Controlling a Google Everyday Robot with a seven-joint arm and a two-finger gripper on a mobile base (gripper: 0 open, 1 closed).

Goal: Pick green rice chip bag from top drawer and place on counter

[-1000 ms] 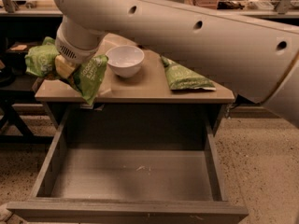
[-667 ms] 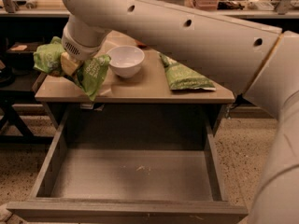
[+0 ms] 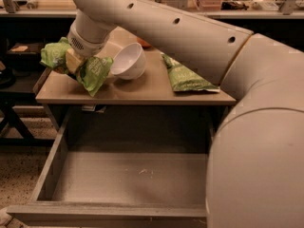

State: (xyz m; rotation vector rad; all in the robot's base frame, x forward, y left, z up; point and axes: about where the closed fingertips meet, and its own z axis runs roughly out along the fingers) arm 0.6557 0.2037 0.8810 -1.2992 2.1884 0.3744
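My gripper (image 3: pixel 71 61) is over the left part of the beige counter (image 3: pixel 142 91), shut on the crinkled lime-green rice chip bag (image 3: pixel 95 70). The bag bulges out on both sides of the fingers and hangs just above the counter's surface, its right end against a white bowl (image 3: pixel 129 61). The top drawer (image 3: pixel 128 177) is pulled open below the counter, and its flat grey-brown bottom shows nothing lying in it. My arm reaches in from the lower right and hides the drawer's right side.
The white bowl stands at the counter's middle and looks tipped toward the bag. A flatter green bag (image 3: pixel 185 77) lies on the counter's right part. Dark shelving and a bench stand behind and to the left.
The gripper with the bag has lowered slightly and shifted a little right, toward the bowl, which now looks tipped. The arm's bulk now fills the right side of the view.
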